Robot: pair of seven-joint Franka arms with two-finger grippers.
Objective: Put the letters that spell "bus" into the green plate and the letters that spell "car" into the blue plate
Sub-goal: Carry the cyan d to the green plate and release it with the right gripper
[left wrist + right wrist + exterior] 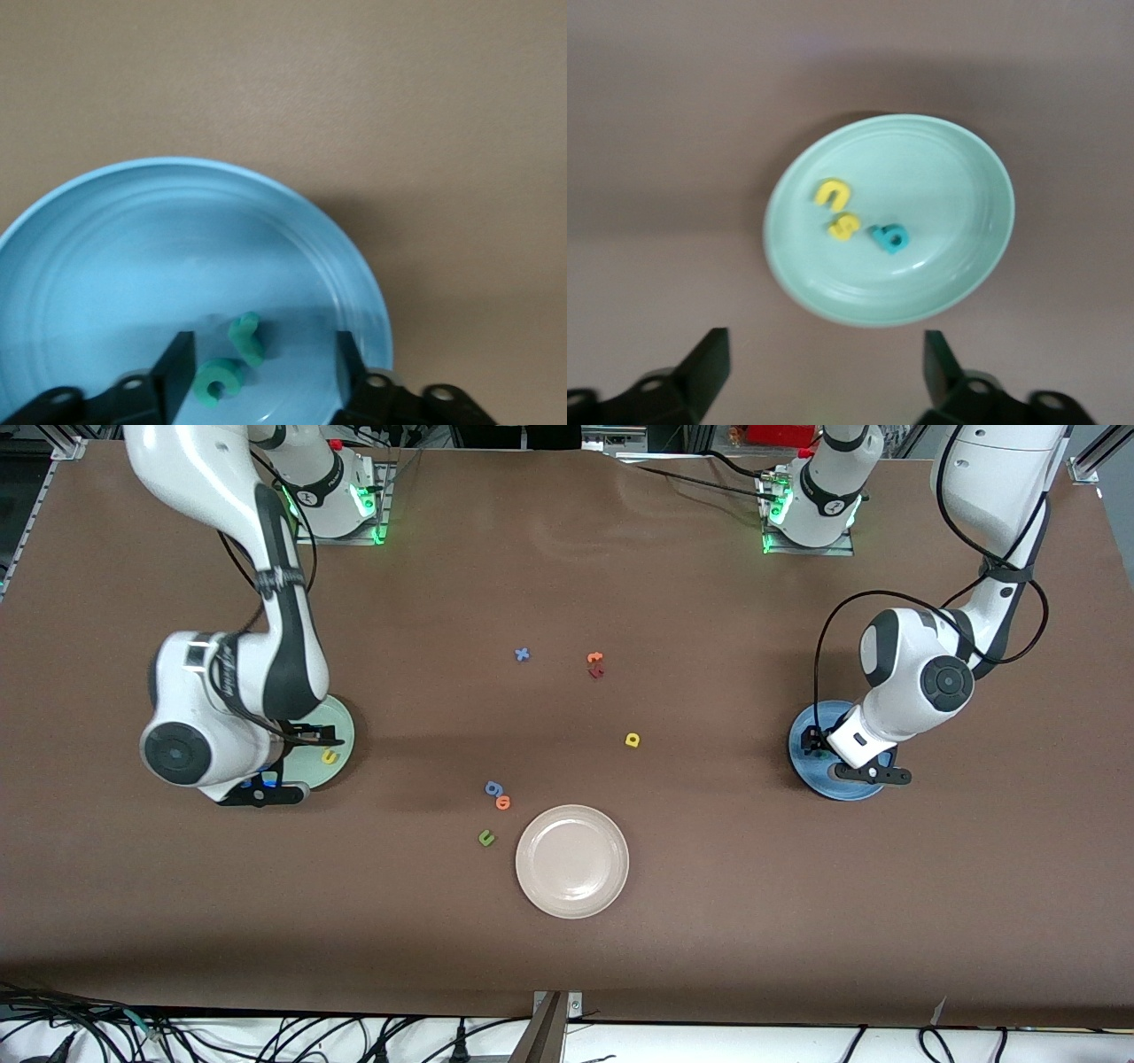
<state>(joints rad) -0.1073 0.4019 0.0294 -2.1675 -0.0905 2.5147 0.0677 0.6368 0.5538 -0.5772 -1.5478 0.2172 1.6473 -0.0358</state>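
Cream-white plate (572, 861) sits lowest in the front frame, at its middle, on the tabletop (797, 921). Just above it lie a dark green u (485, 837), an orange o (503, 802) and a blue g (493, 787). The yellow a (632, 740) lies alone near the frame's centre. Higher up are a blue x (522, 654) and an orange t (594, 658).

My right claw (828, 359) is up over the green plate (957, 266), at the right arm's end of the tabletop, fingers spread wide with nothing between them. In that plate lie the yellow u (832, 192), yellow s (842, 226) and teal b (889, 237), close together.

My left claw (261, 367) is low in the blue plate (115, 257), at the left arm's end, fingers apart. The teal c (219, 381) and teal r (246, 338) lie on the plate between them, the c just beside one finger.
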